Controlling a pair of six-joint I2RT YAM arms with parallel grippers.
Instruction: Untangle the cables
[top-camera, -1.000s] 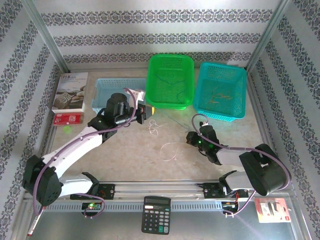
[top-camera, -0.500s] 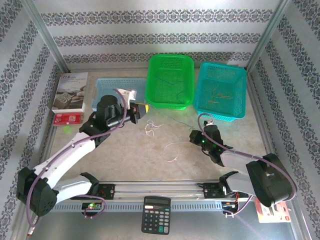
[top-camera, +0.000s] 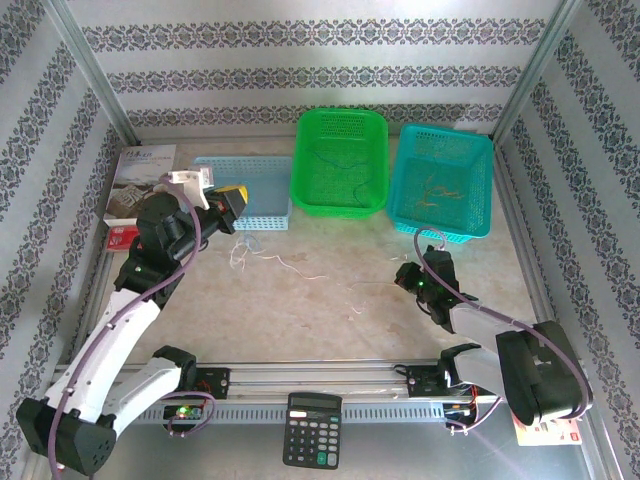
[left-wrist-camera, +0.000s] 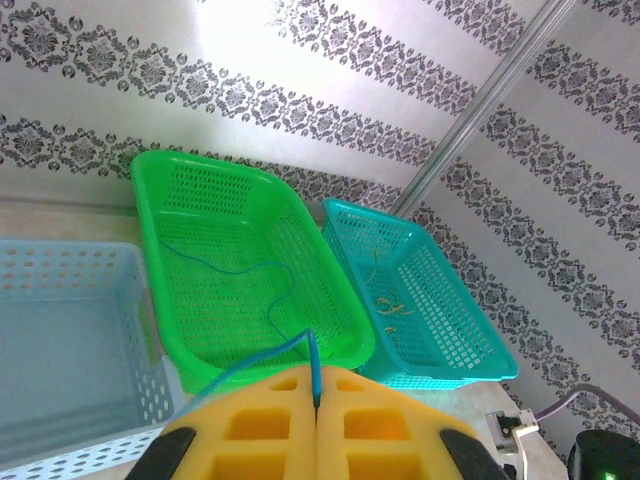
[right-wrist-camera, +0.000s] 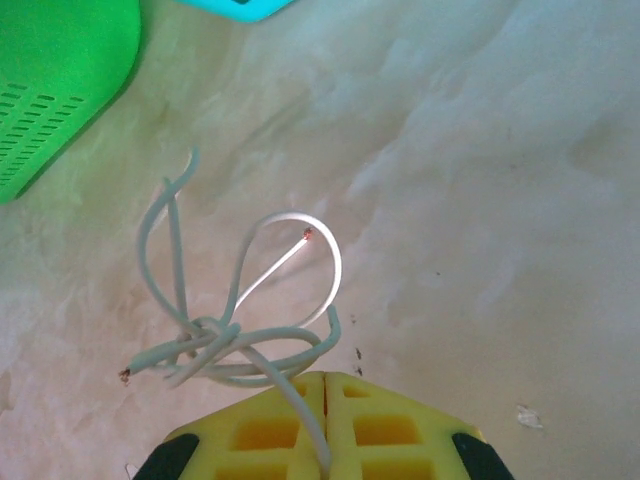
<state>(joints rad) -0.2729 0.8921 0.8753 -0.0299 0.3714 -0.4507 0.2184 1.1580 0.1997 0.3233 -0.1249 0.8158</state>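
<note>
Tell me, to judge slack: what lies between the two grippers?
Thin pale cables lie strung across the table between left gripper and right gripper, in the top view.

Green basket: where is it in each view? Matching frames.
Top external: green basket, back centre of the table.
Left wrist: green basket, centre-left.
Right wrist: green basket, top-left corner.
Shared landmark: teal basket, right beside it.

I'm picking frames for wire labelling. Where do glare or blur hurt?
Left wrist view: glare washes out the wallpaper above the green basket; the blue wire is crisp. Right wrist view: the white wire tangle is sharp, the table soft. Top view: even light, but pale wires barely stand out.
</note>
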